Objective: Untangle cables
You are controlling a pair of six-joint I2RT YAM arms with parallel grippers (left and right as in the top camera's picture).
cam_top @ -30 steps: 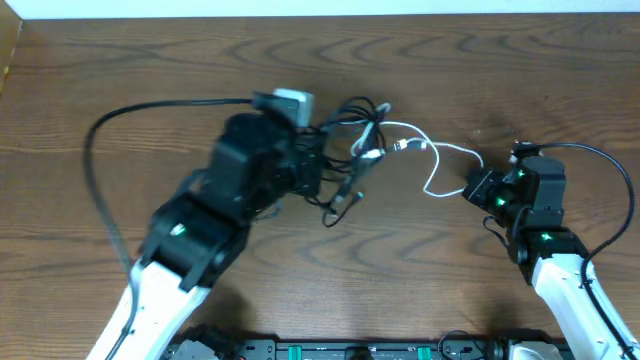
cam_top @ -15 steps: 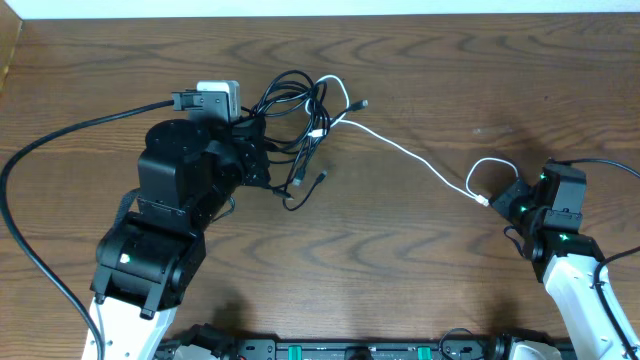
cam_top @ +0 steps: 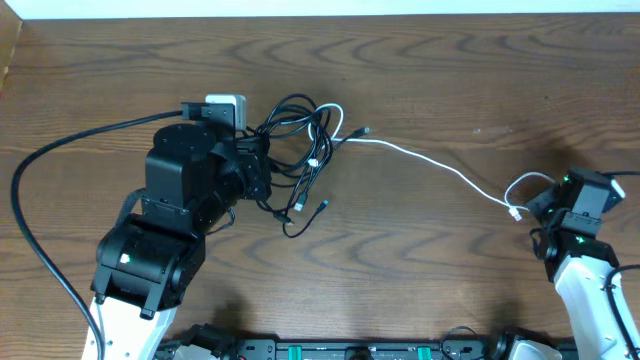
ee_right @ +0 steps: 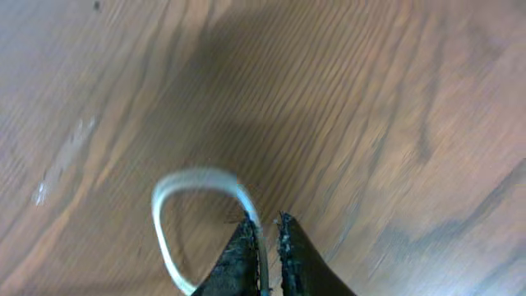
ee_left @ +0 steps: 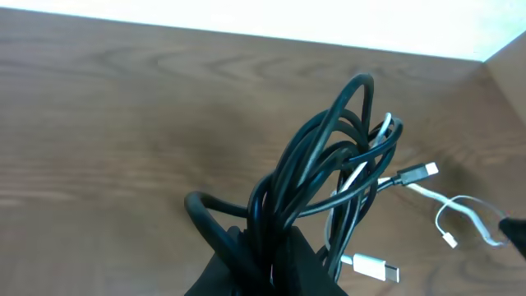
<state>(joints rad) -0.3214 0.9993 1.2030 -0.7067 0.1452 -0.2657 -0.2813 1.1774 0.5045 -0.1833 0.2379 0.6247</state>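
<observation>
Left end effector [cam_top: 258, 172] sits left of centre in the overhead view, clenched on a knot of thin black cables [cam_top: 300, 120] that loops toward the upper middle of the frame. From that knot a thin white cable [cam_top: 440, 165] runs rightward across the brown wooden table [cam_top: 450, 60] to the right end effector [cam_top: 535, 205] at the right edge, where its plug end curls just beside the tip.

From the left wrist we see the knot of thin black cables [ee_left: 329, 156] rising out of the closed left end effector [ee_left: 271, 263]. The thin white cable [ee_left: 464, 198] threads through it near the top and trails to the lower right. A silver plug [ee_left: 370, 265] hangs at the lower middle.

From the right wrist, the right end effector [ee_right: 265, 238] is pinched on the thin white cable [ee_right: 197, 175], a loop of it arching left over the table.

We judge two risks. Because the white strand passes through the black loops, drawing the arms farther apart could cinch the knot tighter instead of freeing it. The grip also seems to lie near the cable's end, so a firm tug could slip it out.
</observation>
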